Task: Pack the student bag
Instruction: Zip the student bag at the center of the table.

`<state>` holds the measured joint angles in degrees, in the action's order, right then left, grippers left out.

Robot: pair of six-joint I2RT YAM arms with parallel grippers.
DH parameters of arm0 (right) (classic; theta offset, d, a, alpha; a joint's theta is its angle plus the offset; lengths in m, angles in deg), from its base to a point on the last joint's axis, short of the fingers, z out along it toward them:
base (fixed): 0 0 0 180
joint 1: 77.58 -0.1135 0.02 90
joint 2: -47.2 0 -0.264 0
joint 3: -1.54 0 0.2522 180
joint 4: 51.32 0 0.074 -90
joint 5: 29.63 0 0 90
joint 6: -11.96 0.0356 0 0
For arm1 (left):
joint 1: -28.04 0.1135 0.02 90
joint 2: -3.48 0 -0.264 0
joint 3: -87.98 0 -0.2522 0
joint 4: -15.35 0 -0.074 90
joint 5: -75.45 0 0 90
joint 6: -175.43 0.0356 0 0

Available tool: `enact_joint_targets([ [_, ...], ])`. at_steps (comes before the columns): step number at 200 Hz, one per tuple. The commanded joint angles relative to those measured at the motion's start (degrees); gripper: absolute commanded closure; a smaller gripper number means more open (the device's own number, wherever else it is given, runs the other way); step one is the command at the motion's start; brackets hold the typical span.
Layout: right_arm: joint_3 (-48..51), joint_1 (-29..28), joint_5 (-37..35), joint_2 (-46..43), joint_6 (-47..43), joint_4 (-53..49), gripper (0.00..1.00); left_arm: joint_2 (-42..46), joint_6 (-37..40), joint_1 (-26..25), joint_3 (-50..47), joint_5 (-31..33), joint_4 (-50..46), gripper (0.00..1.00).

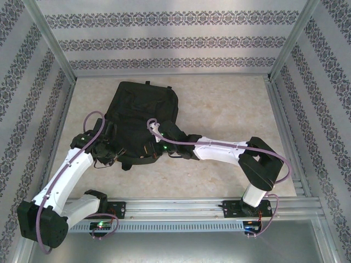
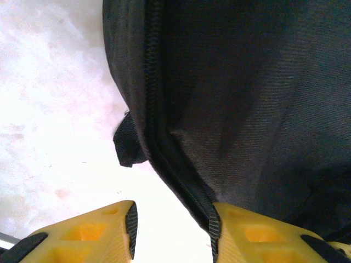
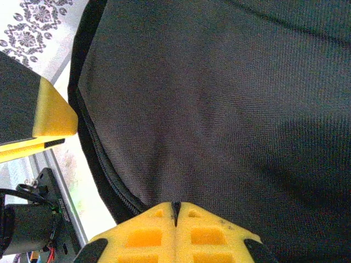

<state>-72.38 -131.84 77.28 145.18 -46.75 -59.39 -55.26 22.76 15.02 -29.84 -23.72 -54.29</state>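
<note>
The student bag (image 1: 143,116), a large black fabric backpack, lies flat on the pale table left of centre. My left gripper (image 1: 107,150) is at the bag's near left edge. In the left wrist view its yellow fingers (image 2: 171,233) stand open over bare table, and the right pad (image 2: 215,224) touches the bag's zipper seam (image 2: 164,159). My right gripper (image 1: 159,137) rests on the bag's near part. In the right wrist view its fingers (image 3: 175,211) are shut, with a pinch of the bag's black fabric (image 3: 208,109) drawn into the tips.
A short black strap tab (image 2: 129,143) sticks out from the bag's edge onto the table. The left gripper's yellow finger (image 3: 52,112) shows beside the bag in the right wrist view. Aluminium rails (image 1: 219,205) and patterned walls (image 1: 164,44) enclose the table.
</note>
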Motion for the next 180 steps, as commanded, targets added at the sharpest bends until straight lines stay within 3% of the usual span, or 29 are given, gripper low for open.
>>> enact_joint_targets([
  [1,1.7,-0.6,-1.1,-2.3,1.6,2.8,1.0,0.3,-2.3,0.0,-2.1,-0.5,2.8,0.58],
  [89,5.5,-0.6,-1.2,-4.6,2.5,3.9,1.0,-3.0,-2.5,-0.4,-4.0,-0.6,10.7,0.64],
  [160,7.6,0.8,-4.2,-7.6,0.7,1.1,1.0,-0.8,-0.5,-0.5,-5.6,1.7,8.2,0.99],
  [180,8.7,1.9,-4.7,-9.0,-0.1,0.6,1.0,-0.7,0.5,-0.5,-5.5,2.7,6.7,1.0],
])
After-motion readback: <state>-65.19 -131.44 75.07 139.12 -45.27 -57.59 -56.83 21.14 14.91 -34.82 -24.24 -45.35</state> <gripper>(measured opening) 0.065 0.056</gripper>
